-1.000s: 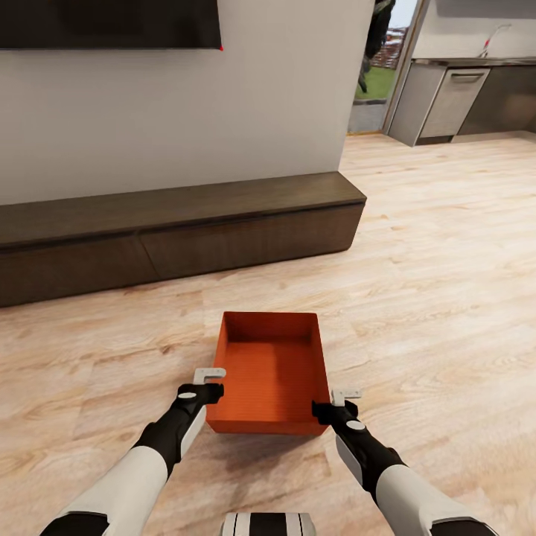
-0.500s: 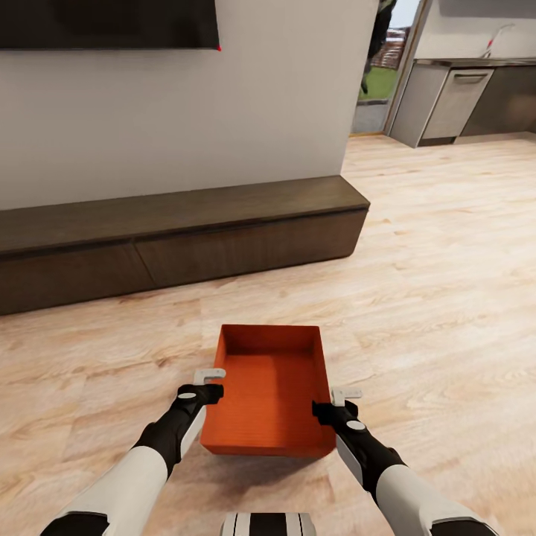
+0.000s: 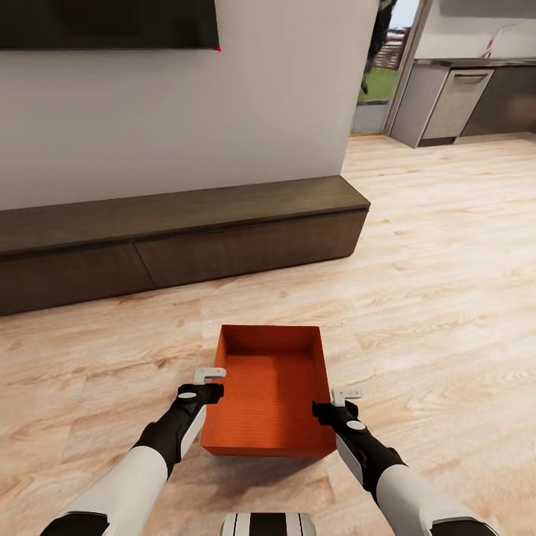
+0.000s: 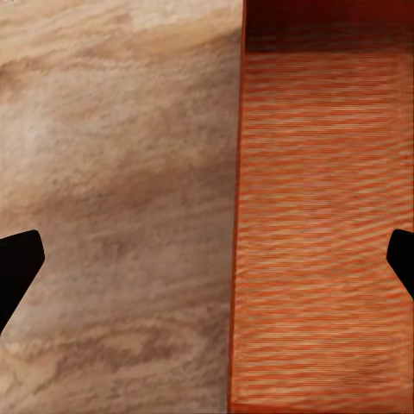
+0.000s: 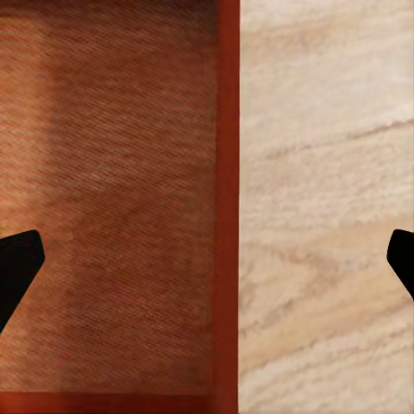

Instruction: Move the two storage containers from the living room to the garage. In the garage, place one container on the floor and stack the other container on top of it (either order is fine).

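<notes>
- The orange-red open box with thin plain walls [image 3: 272, 387] is low in front of the robot, over the light wood plank floor [image 3: 447, 298]. A shadow lies under its near end, so it looks lifted a little, but I cannot be sure.
- The box is empty inside.
- The left black gripper [image 3: 209, 381] is at the box's left wall. In the left wrist view its two finger tips are wide apart, with the wall running between them. It is open and not squeezing yet.
- The right black gripper [image 3: 344, 400] is at the right wall. Its tips are wide apart too, one over the box and one over the floor.
- To do this step well, I think both grippers should close on the walls at the same time, then lift together and keep the box flat.
- Thin walls may slip, so a slow lift seems best.
- Behind the box is a long dark low wood bench [image 3: 179, 238] by the white wall [image 3: 223, 119]. The garage is somewhere else, so a drive comes next.
</notes>
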You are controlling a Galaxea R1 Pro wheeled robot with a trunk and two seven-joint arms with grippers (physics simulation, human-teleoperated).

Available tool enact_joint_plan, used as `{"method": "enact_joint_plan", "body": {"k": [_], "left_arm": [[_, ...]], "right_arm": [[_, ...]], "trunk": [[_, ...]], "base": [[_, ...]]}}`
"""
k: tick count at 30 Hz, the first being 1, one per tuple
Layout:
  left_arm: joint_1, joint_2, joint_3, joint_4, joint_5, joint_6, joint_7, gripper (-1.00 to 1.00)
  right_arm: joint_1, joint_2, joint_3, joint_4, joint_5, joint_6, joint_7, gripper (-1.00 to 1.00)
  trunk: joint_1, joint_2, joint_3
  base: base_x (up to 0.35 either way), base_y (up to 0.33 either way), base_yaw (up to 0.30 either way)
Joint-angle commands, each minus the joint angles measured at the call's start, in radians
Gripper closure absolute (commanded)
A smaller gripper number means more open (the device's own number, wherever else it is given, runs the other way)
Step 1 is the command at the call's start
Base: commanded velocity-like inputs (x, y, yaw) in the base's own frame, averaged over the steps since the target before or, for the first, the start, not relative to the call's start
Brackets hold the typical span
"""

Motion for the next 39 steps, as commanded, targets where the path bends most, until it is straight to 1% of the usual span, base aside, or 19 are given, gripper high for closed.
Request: {"method": "enact_joint_plan", "body": {"k": [1, 7, 10, 13, 16, 21, 28, 39], "left_arm": [[0.0, 0.0, -0.002, -0.002, -0.003, 0.006, 0.004, -1.0], [0.0, -0.001, -0.001, -0.001, -0.002, 0.001, 0.009, -1.0], [0.0, -0.001, -0.001, 0.0, 0.0, -0.002, 0.028, -1.0], [0.0, -0.004, -0.002, 0.001, 0.002, -0.004, 0.08, -1.0], [0.0, -0.004, -0.002, 0.002, 0.004, -0.004, 0.101, -1.0], [0.0, -0.003, -0.001, 0.009, 0.005, -0.005, 0.108, -1.0], [0.0, -0.002, -0.002, 0.015, 0.005, -0.006, 0.101, -1.0], [0.0, -0.007, -0.002, 0.016, 0.005, -0.007, 0.093, -1.0]], "right_arm": [[-0.001, -0.001, 0.005, 0.001, -0.001, -0.001, -0.006, -1.0], [-0.001, -0.001, 0.004, 0.001, -0.002, 0.002, -0.007, -1.0], [-0.001, -0.001, 0.004, 0.001, -0.003, 0.003, -0.007, -1.0], [-0.001, -0.002, 0.004, 0.001, -0.005, 0.003, -0.007, -1.0], [-0.001, -0.002, 0.004, 0.001, -0.005, 0.004, -0.008, -1.0], [-0.001, -0.002, 0.004, 0.001, -0.004, 0.004, -0.009, -1.0], [-0.001, -0.001, 0.005, 0.001, -0.003, 0.003, -0.009, -1.0], [-0.001, -0.001, 0.005, 0.001, -0.001, 0.0, -0.007, -1.0]], "trunk": [[0.0, 0.0, -0.001], [0.0, 0.0, -0.001], [0.0, 0.0, -0.001], [0.0, 0.0, -0.001], [0.0, 0.0, -0.001], [0.0, 0.0, -0.001], [0.0, 0.0, -0.001], [0.0, 0.0, -0.001]], "base": [[0.0, 0.0, 0.0], [0.0, 0.0, 0.0], [0.0, 0.0, 0.0], [0.0, 0.0, 0.0], [0.0, 0.0, 0.0], [0.0, 0.0, 0.0], [0.0, 0.0, 0.0], [0.0, 0.0, 0.0]]}}
